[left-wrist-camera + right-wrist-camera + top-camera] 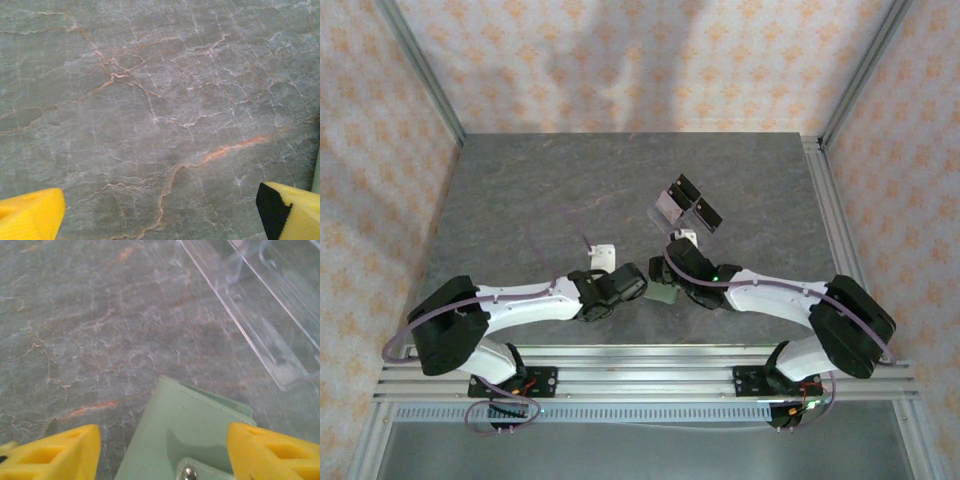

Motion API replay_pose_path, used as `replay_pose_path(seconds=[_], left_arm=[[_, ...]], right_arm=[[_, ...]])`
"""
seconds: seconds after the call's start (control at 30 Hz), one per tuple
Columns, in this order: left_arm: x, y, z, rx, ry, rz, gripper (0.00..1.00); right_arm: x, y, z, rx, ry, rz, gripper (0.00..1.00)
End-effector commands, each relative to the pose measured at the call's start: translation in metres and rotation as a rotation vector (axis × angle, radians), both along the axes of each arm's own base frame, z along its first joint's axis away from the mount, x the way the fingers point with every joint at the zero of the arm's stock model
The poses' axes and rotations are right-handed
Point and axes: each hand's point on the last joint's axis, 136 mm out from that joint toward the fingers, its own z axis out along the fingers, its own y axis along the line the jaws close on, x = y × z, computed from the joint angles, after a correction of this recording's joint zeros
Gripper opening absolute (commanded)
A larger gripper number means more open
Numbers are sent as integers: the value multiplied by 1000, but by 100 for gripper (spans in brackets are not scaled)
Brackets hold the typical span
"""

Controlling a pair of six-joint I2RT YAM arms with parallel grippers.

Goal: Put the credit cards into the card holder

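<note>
The desk [520, 190] lay bare across its far and left stretches, leaving wide room to pass. Right of centre, the clear stand [686, 205] blocked the way just beyond the right claw [162, 437], whose fingers stood apart over the card holder [190, 425]. Only bare stone lay under the wide-spread left claw [160, 195]. A white camera mount sat on that arm.

Both low: left hand [160, 215] spread wide, right hand [164, 450] parted.
</note>
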Motion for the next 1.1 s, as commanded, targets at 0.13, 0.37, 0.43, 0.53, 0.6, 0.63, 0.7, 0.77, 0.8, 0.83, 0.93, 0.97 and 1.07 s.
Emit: replay_pose_path(seconds=[0.13,0.37,0.43,0.53,0.6,0.63,0.7,0.77,0.8,0.83,0.93,0.97,1.07], left_arm=[[1,23,10,56,-24,49,100],[-2,31,12,63,-25,56,100],[-3,31,12,58,-27,58,100],[-3,32,12,55,-27,58,100],[-3,31,12,57,-28,58,100],[-3,31,11,58,-26,56,100],[-2,31,11,59,-24,55,100],[-3,31,9,59,-21,56,100],[-2,30,9,57,-22,54,100],[-3,30,8,58,-20,54,100],[-3,30,7,58,-17,54,100],[-3,30,6,59,-15,55,100],[-2,29,5,58,-12,53,100]], right_arm=[[-23,-8,-30,41,208,-10,78],[-16,-8,-48,43,251,-33,80],[-15,-9,-51,36,255,-39,80],[-13,-6,-54,45,263,-34,80],[-12,-1,-54,56,268,-19,80],[-12,2,-53,63,270,-11,80],[-10,7,-50,74,269,1,80],[-8,11,-45,84,265,15,80],[-6,13,-43,85,262,19,80],[-5,14,-41,86,259,23,80],[-2,18,-34,87,250,37,79],[-1,19,-31,86,245,41,79],[1,20,-26,84,236,48,79]])
